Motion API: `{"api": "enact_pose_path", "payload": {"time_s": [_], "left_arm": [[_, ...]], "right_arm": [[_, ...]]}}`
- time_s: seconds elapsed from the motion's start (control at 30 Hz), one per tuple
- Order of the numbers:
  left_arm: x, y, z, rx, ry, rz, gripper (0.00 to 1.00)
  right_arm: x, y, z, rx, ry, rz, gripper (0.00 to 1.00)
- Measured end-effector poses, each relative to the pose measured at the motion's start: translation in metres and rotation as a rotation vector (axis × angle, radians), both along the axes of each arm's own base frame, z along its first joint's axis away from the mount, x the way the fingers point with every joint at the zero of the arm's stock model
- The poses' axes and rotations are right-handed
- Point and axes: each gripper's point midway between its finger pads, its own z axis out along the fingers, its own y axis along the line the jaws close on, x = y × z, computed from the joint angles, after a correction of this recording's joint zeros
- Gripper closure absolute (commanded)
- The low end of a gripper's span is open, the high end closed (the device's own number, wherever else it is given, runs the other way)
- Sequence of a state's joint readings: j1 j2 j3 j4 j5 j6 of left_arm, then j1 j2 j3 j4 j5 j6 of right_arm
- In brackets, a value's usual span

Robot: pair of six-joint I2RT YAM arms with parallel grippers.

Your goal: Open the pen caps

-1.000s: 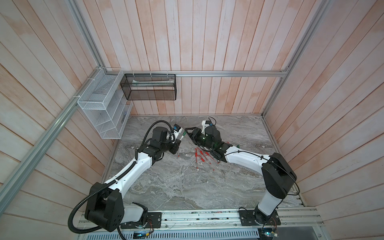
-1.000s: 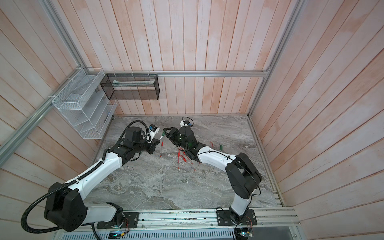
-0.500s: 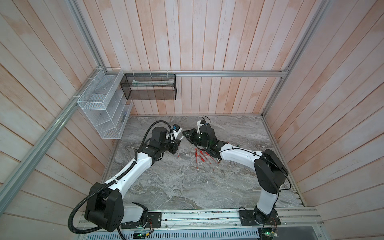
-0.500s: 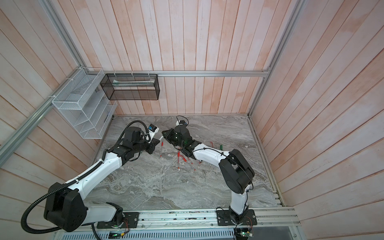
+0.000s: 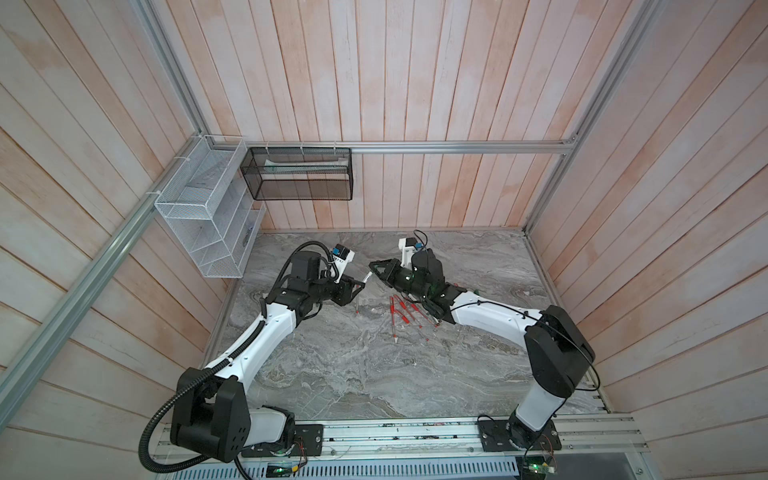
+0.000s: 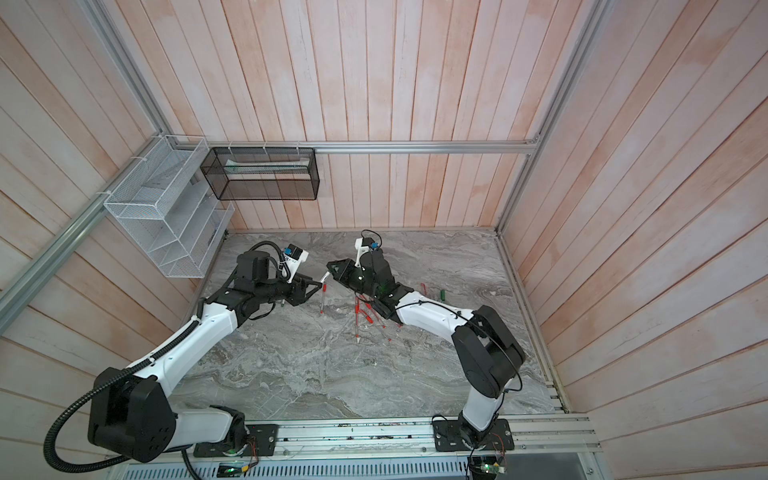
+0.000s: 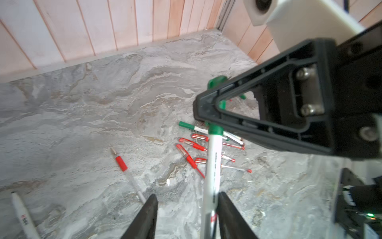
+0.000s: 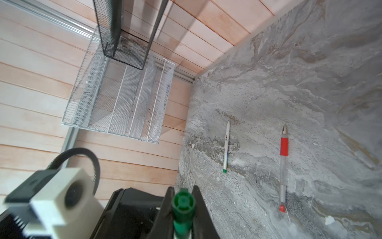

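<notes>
Clamping the green cap (image 8: 183, 203) of a white pen (image 7: 211, 165), our right jaws stood closed; we saw our left jaws parted around its barrel.

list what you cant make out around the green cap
green cap: left wrist view, right jaws cover most of it.
white pen: same view, tail blurred and cut off by the bottom edge.
red pens: both top views, too small; right arm covers some.

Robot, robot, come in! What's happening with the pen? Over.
Right gripper shut on stubby green plastic cap. Left gripper open around white pen barrel. Nothing in the way.
</notes>
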State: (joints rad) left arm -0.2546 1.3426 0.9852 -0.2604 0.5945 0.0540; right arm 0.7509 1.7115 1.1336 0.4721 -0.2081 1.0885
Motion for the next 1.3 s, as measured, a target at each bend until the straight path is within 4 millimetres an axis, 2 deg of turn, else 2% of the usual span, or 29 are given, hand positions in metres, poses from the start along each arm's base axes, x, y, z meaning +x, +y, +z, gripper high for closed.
{"api": "enact_pose_path", "payload": {"time_s": [0.07,0.17,0.27,0.43,0.57,0.7,0.93,1.3], "left_arm": [[-0.005,-0.003,0.009,-0.074,0.026,-0.031,0.42],[-0.011,-0.005,0.026,-0.197,0.064,-0.078,0.37],[-0.019,-0.008,0.041,-0.319,0.087,-0.137,0.37],[-0.033,-0.011,0.046,-0.445,0.170,-0.202,0.45],[-0.042,-0.017,0.051,-0.476,0.186,-0.253,0.45],[-0.047,-0.021,0.053,-0.481,0.194,-0.278,0.58],[-0.050,-0.022,0.054,-0.482,0.190,-0.290,1.00],[-0.050,-0.027,0.050,-0.453,0.155,-0.291,1.00]], "right_arm": [[-0.005,-0.008,0.010,0.018,-0.050,0.019,1.00],[-0.013,-0.014,0.029,0.058,-0.127,0.056,1.00],[-0.023,-0.014,0.044,0.102,-0.200,0.103,1.00],[-0.035,-0.009,0.058,0.146,-0.255,0.169,1.00],[-0.041,-0.006,0.064,0.159,-0.286,0.198,1.00],[-0.046,0.000,0.065,0.159,-0.295,0.222,1.00],[-0.047,0.005,0.062,0.152,-0.295,0.243,1.00],[-0.042,-0.003,0.059,0.139,-0.286,0.255,1.00]]}}
